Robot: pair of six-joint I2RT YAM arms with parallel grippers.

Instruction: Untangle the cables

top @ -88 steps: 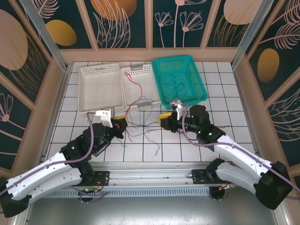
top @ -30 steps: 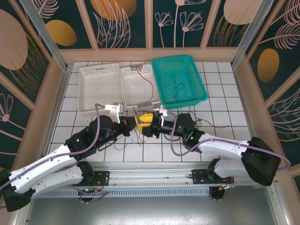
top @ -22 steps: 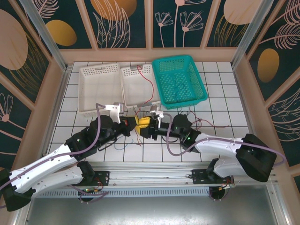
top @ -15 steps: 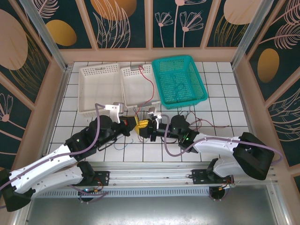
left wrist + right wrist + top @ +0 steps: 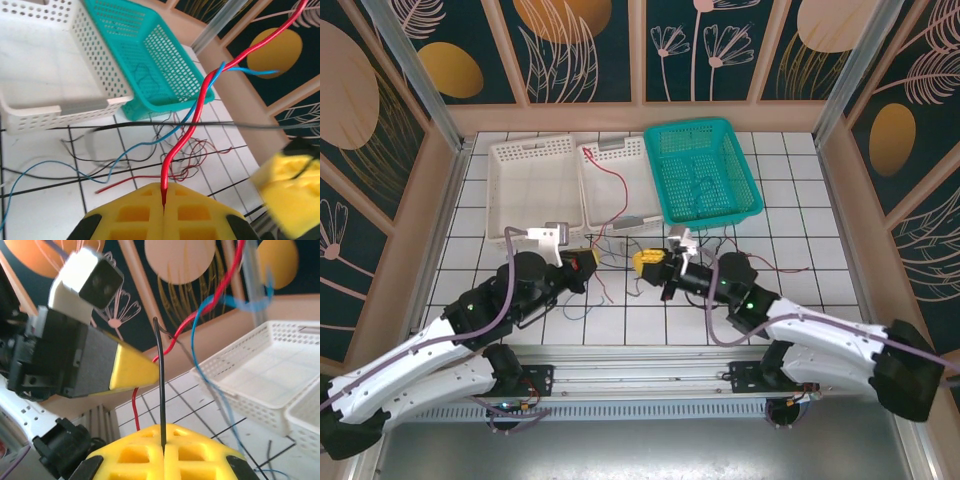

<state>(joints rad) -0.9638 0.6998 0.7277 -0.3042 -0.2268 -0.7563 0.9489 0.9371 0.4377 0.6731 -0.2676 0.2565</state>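
Observation:
The cables are thin red, blue and black wires. My left gripper (image 5: 583,261) is shut on the red cable (image 5: 197,107), which rises from its yellow fingertips (image 5: 150,200) and twists with the blue cable (image 5: 150,142). The red cable (image 5: 605,180) runs back into the middle white basket (image 5: 638,165). My right gripper (image 5: 646,262) is shut on a black cable (image 5: 161,380) that stands straight up from its pads (image 5: 145,450). The two grippers face each other a short way apart, with a loose tangle (image 5: 618,243) between and behind them. More red and black strands (image 5: 760,262) lie to the right.
Two white baskets (image 5: 535,185) and a teal basket (image 5: 705,175) stand side by side at the back of the tiled table (image 5: 800,230). The left gripper's yellow finger (image 5: 131,371) shows close in the right wrist view. Lilac arm cables (image 5: 510,290) run along both arms.
My right gripper has shut on the black cable and drawn back to the right. My left gripper has pulled left with the red cable, whose far end has shifted in the white basket.

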